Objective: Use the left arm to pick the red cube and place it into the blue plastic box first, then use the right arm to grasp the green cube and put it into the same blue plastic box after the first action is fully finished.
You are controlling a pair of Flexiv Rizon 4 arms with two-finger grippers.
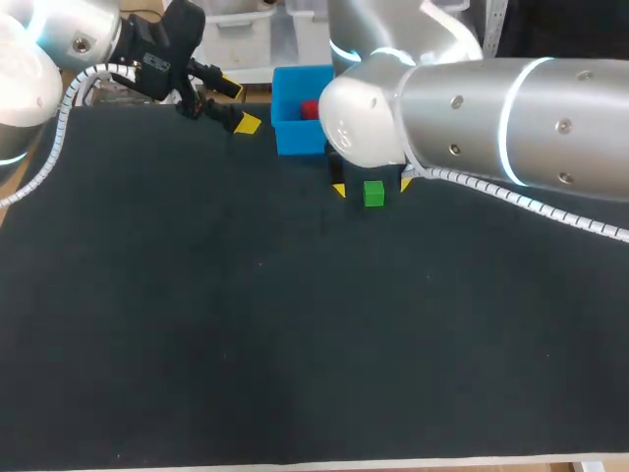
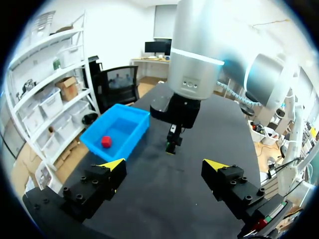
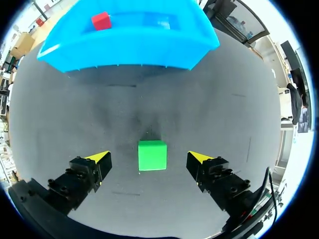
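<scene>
- The green cube [image 3: 152, 155] stands between the spread fingers of the right gripper [image 3: 148, 156]. There is a gap of table [image 1: 246, 324] on each side, and neither finger touches it.
- Ahead of the cube, a strip of table runs to the box [image 3: 129, 50], whose near wall stands in the way.
- The box is open-topped. The red cube [image 3: 100, 21] lies toward its left end, and the rest of its floor is free.
- The right arm [image 1: 472, 118] bulks over the box's right side.
- The left gripper [image 1: 239, 106] hangs just left of the box with its fingers apart.
- The table's near part gives broad room.
</scene>
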